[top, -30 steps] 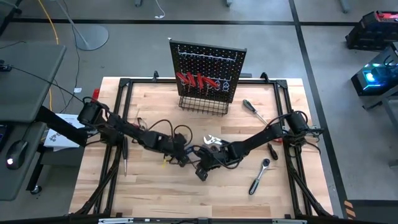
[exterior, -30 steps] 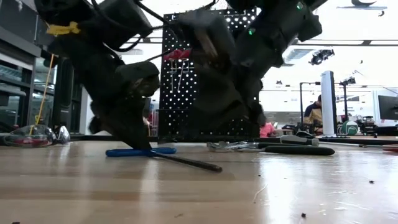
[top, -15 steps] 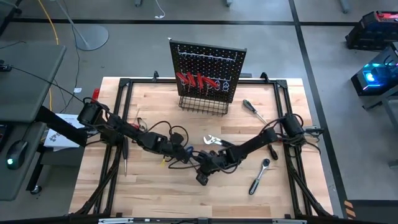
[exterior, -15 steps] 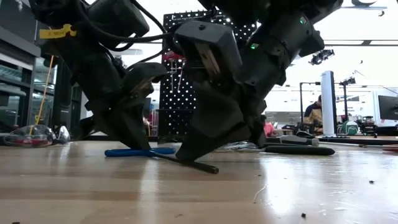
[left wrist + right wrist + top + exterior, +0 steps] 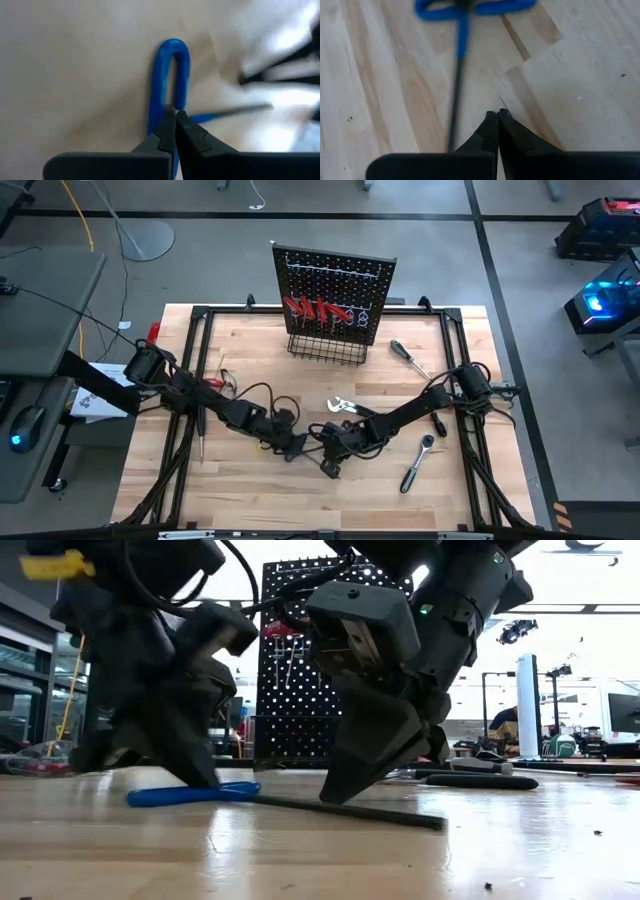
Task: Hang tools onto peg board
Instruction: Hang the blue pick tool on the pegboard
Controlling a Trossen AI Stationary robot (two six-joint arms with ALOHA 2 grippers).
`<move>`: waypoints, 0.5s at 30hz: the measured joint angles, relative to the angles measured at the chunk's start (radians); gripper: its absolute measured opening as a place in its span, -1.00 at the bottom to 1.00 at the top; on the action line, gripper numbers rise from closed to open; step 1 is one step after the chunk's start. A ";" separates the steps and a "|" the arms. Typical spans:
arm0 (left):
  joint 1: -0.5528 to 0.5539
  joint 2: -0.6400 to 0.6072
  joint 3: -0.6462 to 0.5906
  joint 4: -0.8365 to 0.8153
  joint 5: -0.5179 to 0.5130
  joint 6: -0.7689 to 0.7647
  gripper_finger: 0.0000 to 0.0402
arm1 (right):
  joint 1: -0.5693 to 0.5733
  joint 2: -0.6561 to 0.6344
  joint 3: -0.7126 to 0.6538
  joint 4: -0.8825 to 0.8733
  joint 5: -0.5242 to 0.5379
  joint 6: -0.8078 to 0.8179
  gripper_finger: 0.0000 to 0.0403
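The blue-handled T-key lies flat on the wooden table, its looped handle [image 5: 190,795] to the left and its dark shaft [image 5: 350,811] running right. My left gripper [image 5: 175,111] is shut, with its tips down at the handle [image 5: 172,50]. My right gripper [image 5: 497,114] is shut too, its tips low over the table just beside the shaft [image 5: 456,100]. In the high view both grippers meet at the table's middle, left [image 5: 298,448] and right [image 5: 328,468]. The peg board [image 5: 335,280] stands at the far edge with red-handled tools [image 5: 315,310] on its hooks. My left gripper sets its shut fingertips against the blue handle's loop [image 5: 182,97], close to where the shaft leaves it. The fingers slant down from the table's left. The key lies flat on the table. My right gripper's tips stand beside the shaft; whether they touch it cannot be told.
Silver pliers [image 5: 342,406] lie just beyond the grippers, a chrome ratchet [image 5: 417,463] to the right, and a screwdriver [image 5: 410,358] toward the far right. A wire basket [image 5: 325,348] runs along the board's foot. A black frame [image 5: 200,315] borders the table.
My left gripper has rolled about its own axis and moved toward the near edge, still shut. The T-key has slid nearer and turned flat on the table, its shaft end swinging right. My right gripper has sunk toward the table beside the shaft.
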 joint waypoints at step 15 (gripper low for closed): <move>0.020 -0.001 0.000 0.026 -0.085 -0.069 -1.00 | -0.016 -0.130 -0.012 -0.125 0.003 -0.177 -1.00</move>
